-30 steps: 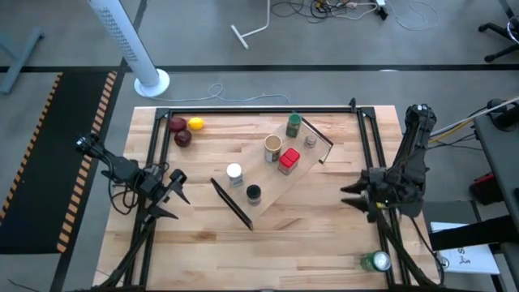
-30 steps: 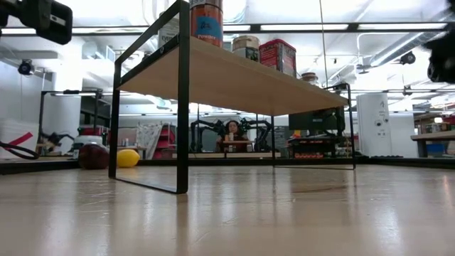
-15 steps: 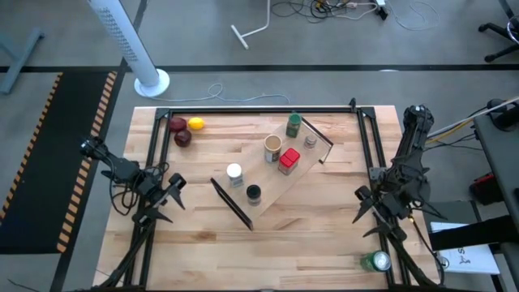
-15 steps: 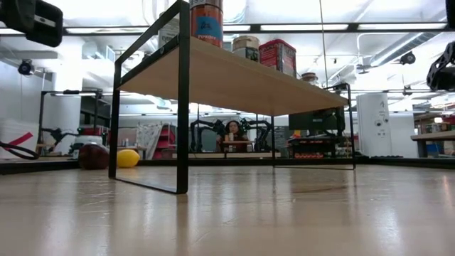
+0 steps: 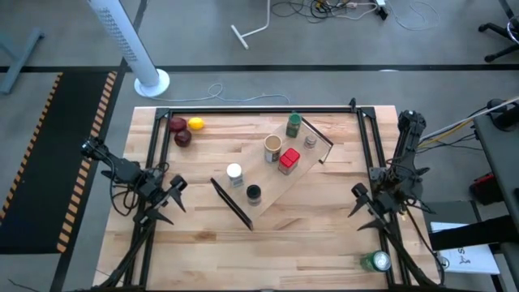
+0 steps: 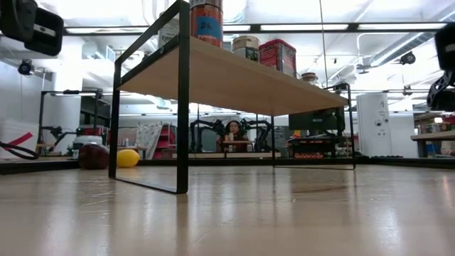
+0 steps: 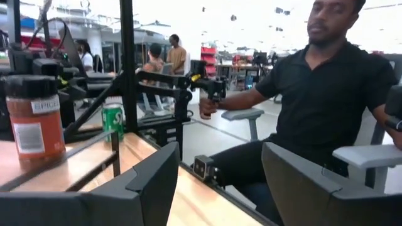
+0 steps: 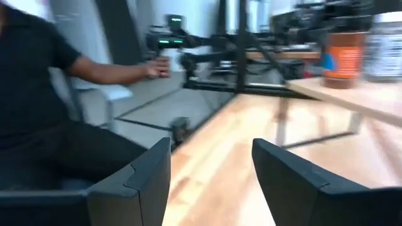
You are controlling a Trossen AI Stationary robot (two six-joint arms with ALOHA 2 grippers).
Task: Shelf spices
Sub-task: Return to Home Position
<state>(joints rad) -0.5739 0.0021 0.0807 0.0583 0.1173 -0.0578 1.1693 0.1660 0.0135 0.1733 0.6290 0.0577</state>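
Note:
The shelf (image 5: 268, 185), a pale board with a black rail at each short end, stands slantwise mid-table. On its top stand the spices: green-lidded (image 5: 293, 125), tan (image 5: 272, 148), tiny grey-lidded (image 5: 310, 140), red boxy (image 5: 289, 161), white-lidded (image 5: 234, 173) and black-lidded (image 5: 253, 194) jars. In the low view the shelf (image 6: 234, 78) rests on its rails with the jars on top. My left gripper (image 5: 178, 195) is open at the table's left, apart from the shelf. My right gripper (image 5: 358, 208) is open at the right. Nothing is between either one's fingers, as the wrist views show, left (image 7: 220, 182) and right (image 8: 210, 176).
Two red fruits (image 5: 180, 130) and a yellow one (image 5: 195, 124) lie at the far left. A green can (image 5: 377, 261) stands at the near right corner. A black frame (image 5: 259, 110) rims the table. A seated person (image 7: 326, 94) is beyond the table's near edge.
My right gripper has drawn back toward the table's near right while its wrist rolled round. The shelf and the jars have stayed where they were.

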